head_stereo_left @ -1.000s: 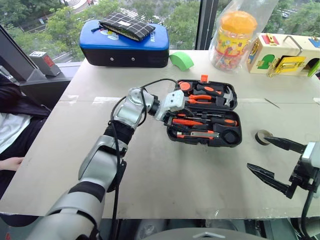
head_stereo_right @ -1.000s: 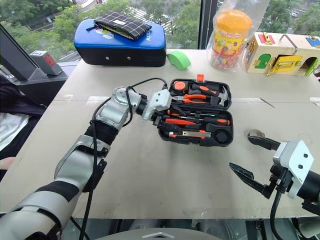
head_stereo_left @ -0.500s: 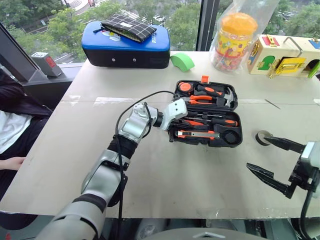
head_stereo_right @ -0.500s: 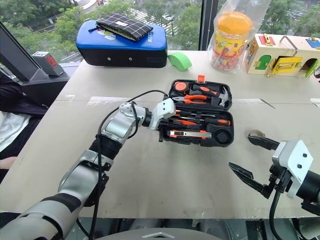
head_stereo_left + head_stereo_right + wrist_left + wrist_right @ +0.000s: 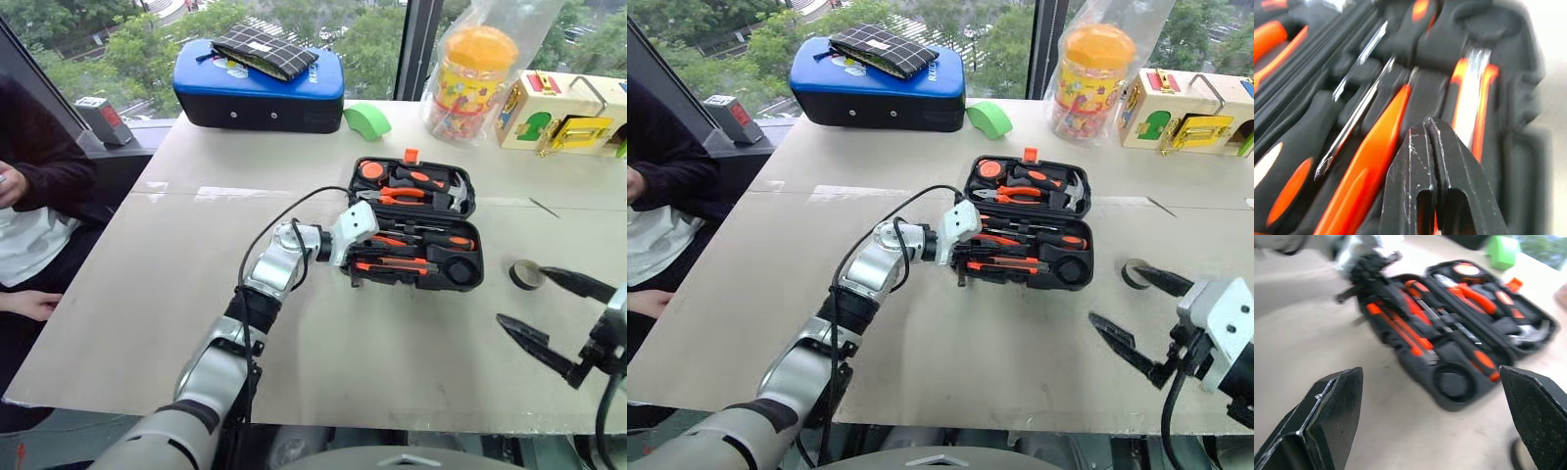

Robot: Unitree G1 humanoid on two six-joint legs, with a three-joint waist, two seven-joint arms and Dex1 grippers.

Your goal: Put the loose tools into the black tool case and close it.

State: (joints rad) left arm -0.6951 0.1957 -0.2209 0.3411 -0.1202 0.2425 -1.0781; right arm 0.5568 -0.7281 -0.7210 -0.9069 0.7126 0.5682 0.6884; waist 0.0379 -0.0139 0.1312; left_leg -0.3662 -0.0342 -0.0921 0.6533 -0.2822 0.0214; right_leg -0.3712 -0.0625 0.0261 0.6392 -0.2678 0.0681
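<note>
While tape roll lies loose right of black tool case, right gripper gapes nearby; left gripper pinched empty (light, stiff; grip across rim).

Even daylight enters through the windows at 12 o'clock, leaving the pale tabletop bright, with a faint glare streak toward 10 o'clock. Shadows are soft and short (chiefly beneath the black tool case). Straight edges bow slightly near the head views' margins. The left wrist view is softest toward its edges; the right wrist view is blurred beyond the fingers.
</note>
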